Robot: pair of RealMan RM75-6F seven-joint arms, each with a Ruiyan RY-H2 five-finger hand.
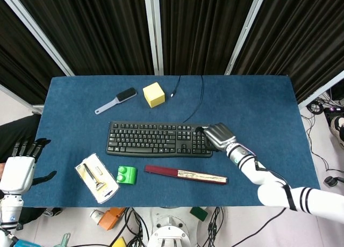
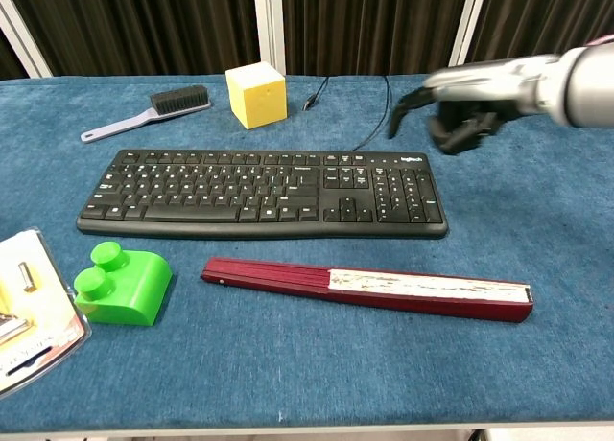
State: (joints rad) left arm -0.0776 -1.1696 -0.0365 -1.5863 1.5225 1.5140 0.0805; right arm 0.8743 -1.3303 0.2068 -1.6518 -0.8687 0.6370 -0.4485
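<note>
My right hand (image 1: 217, 135) hovers over the right end of the black keyboard (image 1: 159, 139), above its number pad. In the chest view the right hand (image 2: 460, 105) is raised above the keyboard (image 2: 264, 192), fingers loosely bent and apart, holding nothing. My left hand (image 1: 19, 169) stays off the table's left edge with fingers spread and nothing in it. The chest view does not show it.
On the blue table (image 1: 258, 107): a yellow cube (image 1: 154, 94) and a brush (image 1: 115, 101) behind the keyboard; a green block (image 1: 127, 175), a dark red folded fan (image 1: 185, 174) and a packaged tool (image 1: 97, 178) in front. The keyboard cable (image 1: 193, 104) runs back.
</note>
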